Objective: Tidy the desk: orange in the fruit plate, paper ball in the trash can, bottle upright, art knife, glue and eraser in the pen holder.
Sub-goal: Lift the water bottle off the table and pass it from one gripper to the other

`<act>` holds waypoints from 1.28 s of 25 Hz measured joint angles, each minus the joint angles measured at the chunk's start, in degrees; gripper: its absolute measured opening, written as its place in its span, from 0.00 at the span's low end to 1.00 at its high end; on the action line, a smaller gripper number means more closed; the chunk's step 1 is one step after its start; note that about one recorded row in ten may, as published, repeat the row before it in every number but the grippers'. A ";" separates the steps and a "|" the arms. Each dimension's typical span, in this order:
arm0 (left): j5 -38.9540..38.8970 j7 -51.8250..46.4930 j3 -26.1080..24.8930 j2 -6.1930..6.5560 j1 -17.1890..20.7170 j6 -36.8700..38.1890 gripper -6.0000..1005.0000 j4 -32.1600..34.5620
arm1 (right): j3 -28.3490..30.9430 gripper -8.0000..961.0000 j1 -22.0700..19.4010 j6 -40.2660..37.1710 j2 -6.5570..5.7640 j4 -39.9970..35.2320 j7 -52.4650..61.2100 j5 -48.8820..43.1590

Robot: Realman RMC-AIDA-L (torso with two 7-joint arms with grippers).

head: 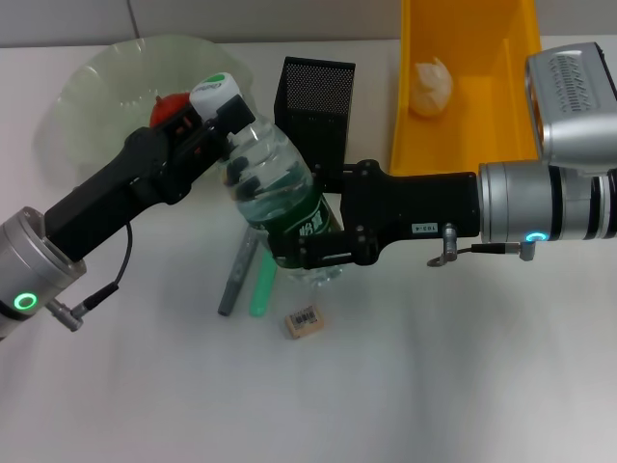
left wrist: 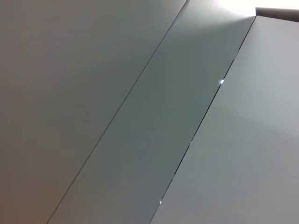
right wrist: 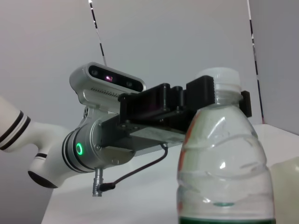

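From the head view you can see the clear plastic water bottle with the green label (head: 280, 207) standing near-upright just in front of the black mesh pen holder (head: 316, 101), the left gripper (head: 224, 121) clamped on its neck under the cap and the right gripper (head: 310, 253) closed around its labelled lower body. The left wrist view gives you only bare wall panels. In the right wrist view the left gripper (right wrist: 224, 95) pinches the bottle (right wrist: 223, 158) at the neck, so if you release one side while it leans, I judge it could topple onto the tan eraser (head: 303, 321) and the pens (head: 249, 270) beside its base.

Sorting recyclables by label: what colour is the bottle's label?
Green, clearest in the head view on the bottle.

White table (head: 434, 386) — eraser (head: 303, 321), two pens (head: 249, 275).
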 joint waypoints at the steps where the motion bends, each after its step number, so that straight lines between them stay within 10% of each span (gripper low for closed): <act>1: -0.01 0.00 -0.07 0.01 0.00 0.03 0.47 0.07 | 0.00 0.81 0.00 0.00 0.00 0.00 0.00 0.00; 32: -0.21 -0.10 -1.69 0.15 0.70 1.39 0.51 3.37 | -4.40 0.81 -1.63 7.70 -0.04 0.43 -1.50 -0.39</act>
